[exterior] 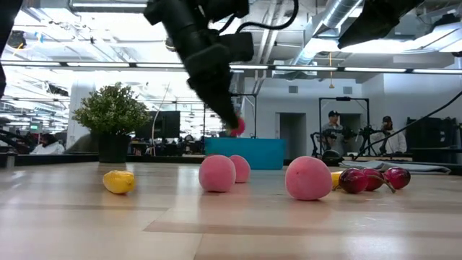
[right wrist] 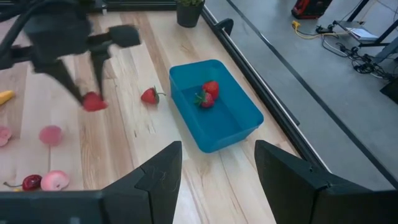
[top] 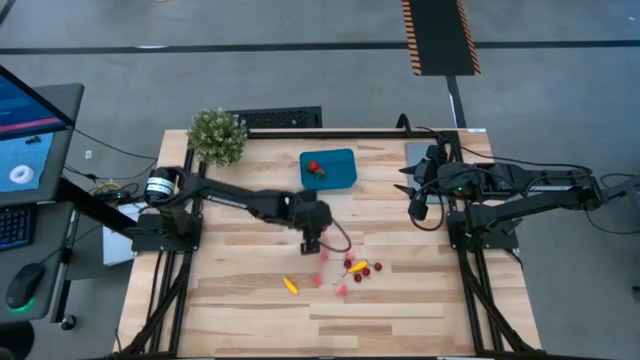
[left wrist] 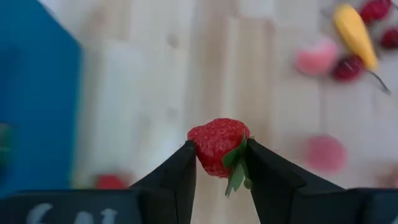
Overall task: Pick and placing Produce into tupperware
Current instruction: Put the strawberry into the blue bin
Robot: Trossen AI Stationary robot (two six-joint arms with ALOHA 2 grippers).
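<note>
My left gripper (top: 312,244) hangs over the middle of the table, shut on a red strawberry (left wrist: 214,140) with green leaves. The teal tupperware (top: 329,169) stands just beyond it toward the far edge and holds two strawberries (right wrist: 207,94). One more strawberry (right wrist: 149,96) lies on the wood beside the tupperware. Pink pieces (exterior: 217,173), dark cherries (exterior: 368,178) and a yellow piece (top: 290,285) rest on the table, nearer than the gripper. My right gripper (right wrist: 217,168) waits open, raised at the table's right side. My left gripper pinches the strawberry's two sides (left wrist: 200,149) between its fingertips (left wrist: 184,167). The leafy end (left wrist: 236,168) lies against one finger. The fingers slant down from the table's left. The strawberry is lifted clear of the table (exterior: 236,128).
A bushy green potted plant (top: 217,135) stands at the far left corner. A grey flat plate (top: 417,153) lies at the far right under the right arm. Bare wood stretches along the near edge. People stand in the room beyond the table.
</note>
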